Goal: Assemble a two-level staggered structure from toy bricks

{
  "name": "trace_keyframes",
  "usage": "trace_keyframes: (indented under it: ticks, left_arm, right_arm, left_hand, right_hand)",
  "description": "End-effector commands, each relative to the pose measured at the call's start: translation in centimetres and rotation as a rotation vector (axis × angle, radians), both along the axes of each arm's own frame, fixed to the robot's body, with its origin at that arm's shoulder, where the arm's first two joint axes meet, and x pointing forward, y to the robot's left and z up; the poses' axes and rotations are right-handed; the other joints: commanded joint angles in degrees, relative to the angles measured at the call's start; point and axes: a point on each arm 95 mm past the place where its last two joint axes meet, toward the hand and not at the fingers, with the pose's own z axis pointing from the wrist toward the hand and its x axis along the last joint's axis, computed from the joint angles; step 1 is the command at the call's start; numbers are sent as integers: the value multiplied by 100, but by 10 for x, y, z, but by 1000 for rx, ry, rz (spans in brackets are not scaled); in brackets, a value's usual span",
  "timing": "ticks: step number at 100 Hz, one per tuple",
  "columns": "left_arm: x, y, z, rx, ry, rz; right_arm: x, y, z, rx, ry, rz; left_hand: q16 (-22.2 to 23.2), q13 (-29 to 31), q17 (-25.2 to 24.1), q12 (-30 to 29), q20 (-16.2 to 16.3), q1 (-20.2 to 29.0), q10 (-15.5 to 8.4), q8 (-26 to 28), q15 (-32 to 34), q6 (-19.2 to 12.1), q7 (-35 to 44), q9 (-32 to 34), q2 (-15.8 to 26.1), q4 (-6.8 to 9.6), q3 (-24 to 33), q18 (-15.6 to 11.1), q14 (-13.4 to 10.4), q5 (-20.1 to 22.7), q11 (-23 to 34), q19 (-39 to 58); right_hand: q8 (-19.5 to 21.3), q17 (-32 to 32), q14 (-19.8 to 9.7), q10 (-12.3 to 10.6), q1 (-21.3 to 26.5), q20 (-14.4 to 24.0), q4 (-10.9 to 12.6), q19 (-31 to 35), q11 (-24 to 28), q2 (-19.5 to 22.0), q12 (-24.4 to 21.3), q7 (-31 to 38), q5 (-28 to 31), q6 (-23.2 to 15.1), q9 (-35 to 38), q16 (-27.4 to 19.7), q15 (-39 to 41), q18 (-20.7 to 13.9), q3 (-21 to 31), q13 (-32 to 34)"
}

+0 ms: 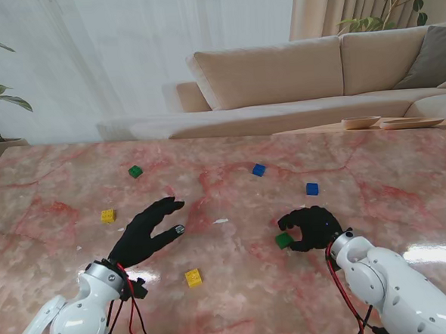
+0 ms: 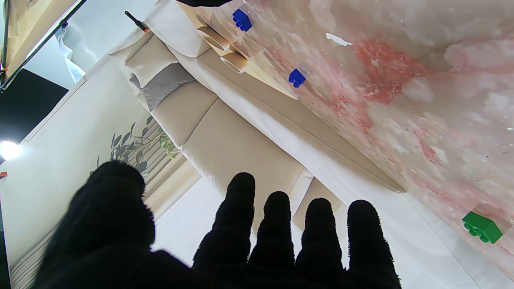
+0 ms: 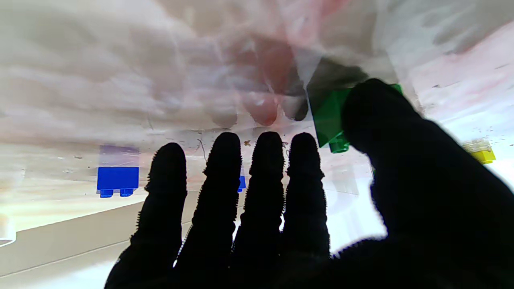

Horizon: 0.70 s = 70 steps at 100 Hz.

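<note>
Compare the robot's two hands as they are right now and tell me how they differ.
The left hand has its fingers spread and holds nothing; the right hand is curled around a green brick. The left hand reaches out over bare marble table, touching no brick; the right hand presses its thumb against that brick in the right wrist view. Both wear black gloves on white arms.

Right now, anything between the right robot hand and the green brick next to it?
Nothing visible. The right robot hand is curled at the green brick, thumb against it in the wrist view; whether it is gripped I cannot tell. The other bricks lie well apart.
</note>
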Motion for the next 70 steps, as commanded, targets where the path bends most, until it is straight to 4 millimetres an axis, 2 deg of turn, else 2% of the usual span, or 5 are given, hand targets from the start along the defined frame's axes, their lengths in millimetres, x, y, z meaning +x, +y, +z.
trace_keyframes:
  ticks: [1,31,55,63,70]
  left_arm:
    - [-2,0,-2,7,8,1]
    - [-2,1,-2,11,6,-2]
    - [-3,1,-2,17,7,-1]
    - [-3,2,-2,18,7,-1]
    - [-2,2,-2,19,6,-1]
  right_arm:
    - [-3,0,-8,-1,26,-4]
    - [-5,3,-13,25,31,12]
    - [-5,4,-16,44,24,13]
    - [-5,5,-17,50,19,11]
    - [-5,5,-18,59,13,8]
  left_hand:
    - [7,171,-79,48,-53,-1,-6,-67,-19,18,-37,109,167,-64,-245,-14,-78,141,-56,205]
    - [7,184,-81,49,-60,3,-11,-61,-18,9,-36,127,185,-68,-253,-5,-87,156,-53,207]
    - [5,178,-84,46,-67,14,-2,-58,-24,1,-39,123,181,-70,-258,0,-92,157,-61,204]
    - [5,183,-83,46,-69,27,2,-54,-23,2,-35,120,175,-70,-255,0,-87,167,-62,201]
    - [5,180,-82,46,-71,27,0,-52,-25,-1,-35,126,174,-71,-258,0,-85,167,-61,200]
  right_hand:
    - [93,40,-196,-189,-18,217,-308,259,107,-369,152,120,113,-194,152,147,195,-152,592,164]
    - [-1057,-21,-205,-130,-202,207,-393,270,-59,-587,103,-945,-181,246,146,242,263,-138,922,134]
    - [-145,204,-244,-260,-153,308,-372,507,164,-450,222,533,499,-448,718,306,392,-124,818,455]
    - [-167,297,-274,-325,85,314,-1019,603,143,-483,464,1086,768,-813,1162,362,426,-114,477,644]
    - [-355,396,-294,-350,213,328,-1134,698,87,-463,850,1446,946,-1050,1507,411,470,-117,256,857]
